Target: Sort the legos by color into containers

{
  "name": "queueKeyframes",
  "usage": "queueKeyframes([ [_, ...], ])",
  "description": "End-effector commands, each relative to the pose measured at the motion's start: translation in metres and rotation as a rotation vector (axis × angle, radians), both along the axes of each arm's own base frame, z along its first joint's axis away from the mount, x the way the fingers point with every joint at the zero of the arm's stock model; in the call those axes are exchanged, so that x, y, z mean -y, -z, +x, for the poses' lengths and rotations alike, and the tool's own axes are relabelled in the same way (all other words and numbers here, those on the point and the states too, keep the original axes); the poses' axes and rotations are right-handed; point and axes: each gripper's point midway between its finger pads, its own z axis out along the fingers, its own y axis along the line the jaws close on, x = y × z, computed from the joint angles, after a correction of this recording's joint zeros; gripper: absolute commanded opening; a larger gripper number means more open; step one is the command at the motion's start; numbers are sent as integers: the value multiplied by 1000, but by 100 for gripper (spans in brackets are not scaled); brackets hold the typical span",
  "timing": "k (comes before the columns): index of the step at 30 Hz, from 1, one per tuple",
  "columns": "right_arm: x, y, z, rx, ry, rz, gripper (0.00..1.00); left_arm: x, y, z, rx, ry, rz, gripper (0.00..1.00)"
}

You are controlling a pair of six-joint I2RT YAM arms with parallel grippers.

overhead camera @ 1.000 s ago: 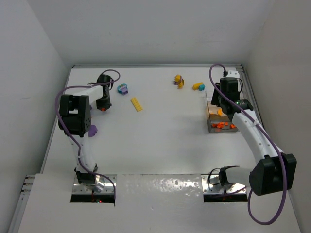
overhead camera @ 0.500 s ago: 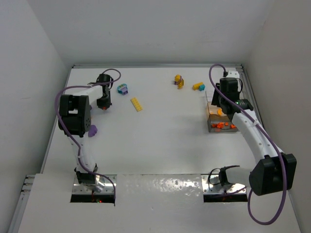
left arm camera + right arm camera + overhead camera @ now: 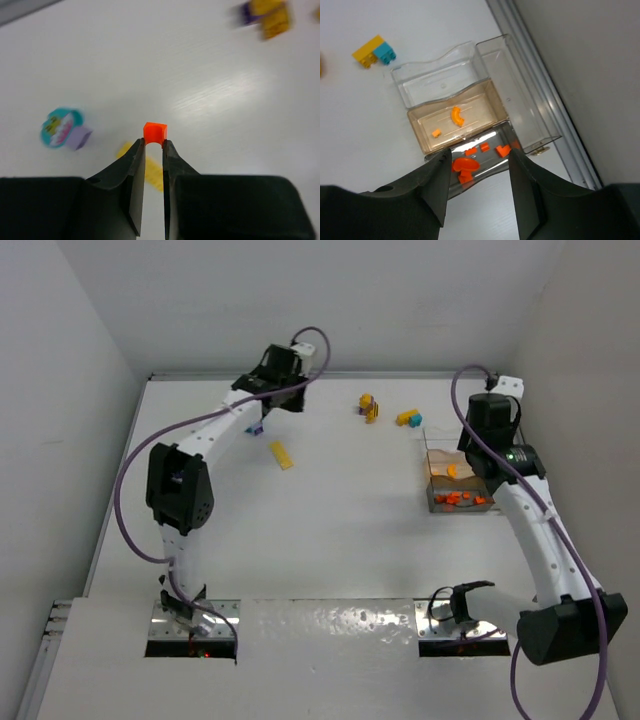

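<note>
My left gripper (image 3: 154, 142) is shut on a tiny orange brick (image 3: 154, 132) and holds it above the table; in the top view it (image 3: 264, 418) is at the back, left of centre. Below it lie a flat yellow brick (image 3: 151, 170) (image 3: 282, 455) and a teal-and-purple clump (image 3: 62, 131). My right gripper (image 3: 477, 167) is open and empty, hovering over the clear divided container (image 3: 520, 107) (image 3: 458, 483). Its near compartment holds several orange-red bricks (image 3: 470, 164); the brownish one holds a curved orange piece (image 3: 456, 115).
A yellow-and-purple clump (image 3: 368, 407) and a yellow-and-teal pair (image 3: 408, 418) (image 3: 374, 50) lie at the back, left of the container. The table's right rail (image 3: 545, 95) runs close beside the container. Two container compartments are clear and empty.
My left arm has swung from the far left to the back middle, carrying the orange brick. My right arm has shifted slightly to the right over the container.
</note>
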Motion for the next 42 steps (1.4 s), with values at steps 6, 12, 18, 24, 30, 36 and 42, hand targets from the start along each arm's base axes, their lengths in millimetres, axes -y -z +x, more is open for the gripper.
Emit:
queueKeyframes([
  [6,37,-101,-29,166,200,-93,49,202,-42,-86,88,492,-183,0],
  [12,37,-150,-37,329,208,-42,49,293,-36,-138,66,685,-280,0],
  [18,32,-137,-46,305,149,-42,50,364,-41,-166,113,789,-314,0],
  [24,25,-122,-56,293,100,-10,50,398,-2,-183,91,834,-309,0],
  [30,20,-110,-66,270,58,8,50,415,27,-175,127,794,-282,0],
  [36,20,-100,-74,238,54,11,51,422,39,-173,140,777,-269,0],
  [42,21,-98,-77,234,54,4,51,419,64,-181,76,760,-258,20],
])
